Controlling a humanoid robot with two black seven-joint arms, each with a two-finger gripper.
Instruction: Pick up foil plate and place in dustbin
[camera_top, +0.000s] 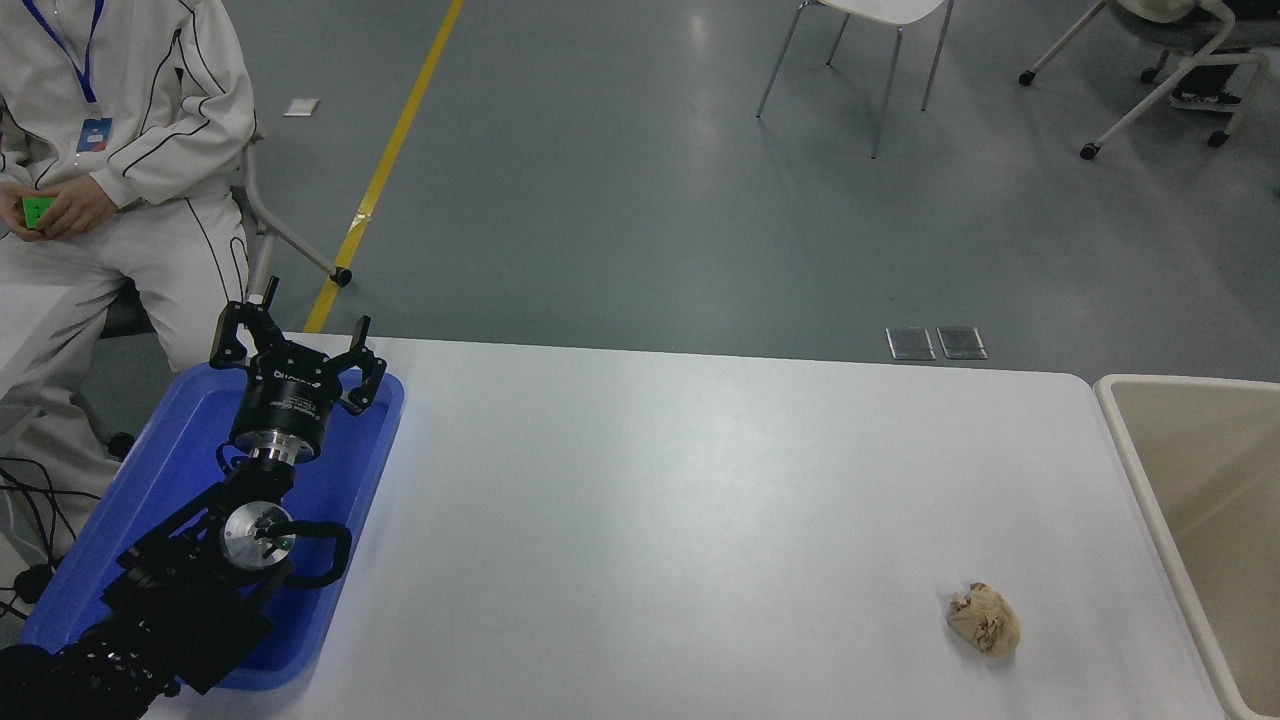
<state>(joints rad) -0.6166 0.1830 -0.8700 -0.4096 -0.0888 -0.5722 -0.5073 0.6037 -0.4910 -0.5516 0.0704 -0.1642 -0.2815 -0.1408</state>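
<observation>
The beige dustbin (1150, 470) stands off the table's right end, and only its left part shows. The foil plate is out of view. My left gripper (293, 335) is parked over a blue tray at the lower left, open with nothing between its fingers. The right arm is not in view.
A flat blue tray (180, 455) lies under the left arm at the table's left edge. A small crumpled tan paper ball (985, 620) rests on the white table (650, 520) near the front right. A person in white (120, 150) sits beyond the far left corner, holding a small green object.
</observation>
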